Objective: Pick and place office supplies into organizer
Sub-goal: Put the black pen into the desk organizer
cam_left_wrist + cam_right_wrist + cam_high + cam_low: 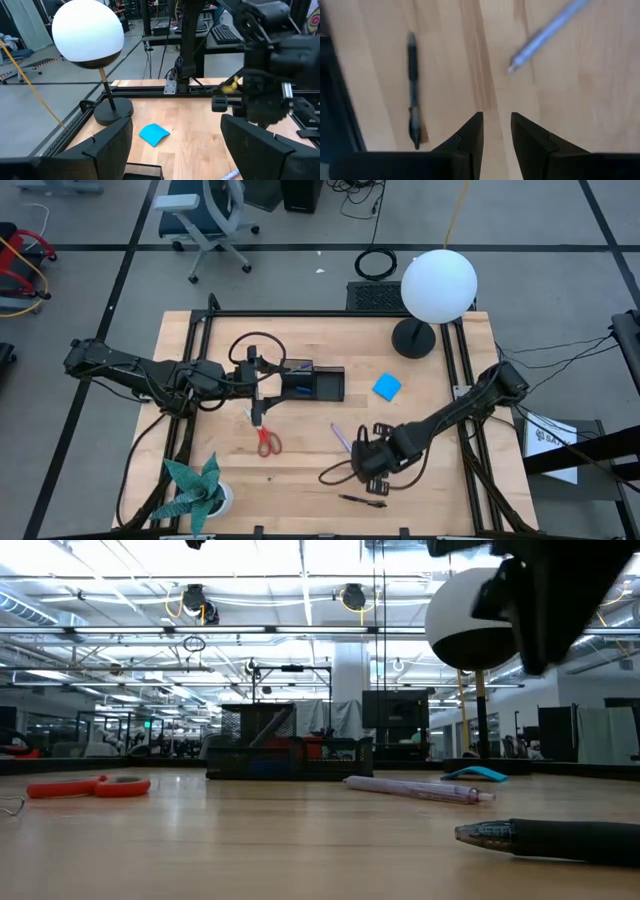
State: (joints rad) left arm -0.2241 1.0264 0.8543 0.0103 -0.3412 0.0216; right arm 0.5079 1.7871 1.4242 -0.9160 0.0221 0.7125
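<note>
At the near edge of the wooden worktop [300, 480] a dark pen [362, 500] lies flat, with the teal paper plant [195, 492] in the near left corner. Just beyond the pen the right pincer [366, 463] hangs above bare wood, its 2 fingers [470, 136] drawn to a narrow gap with nothing between them; its wrist view shows the dark pen to one side and a pale purple pen [341, 438] to the other. That purple pen lies slanted just left of the pincer. The red-handled scissors [268, 442] lie left of centre, well apart from both pens. Farther back, the left pincer [262, 376] is spread wide and empty, held at the left end of the black organizer [315, 383], which sits mid-worktop with blue items inside; what they are cannot be told. The blue notepad [387, 387] lies right of the organizer, apart from it. At the far right stands a lamp [438, 286] with a white globe on a round black base.
</note>
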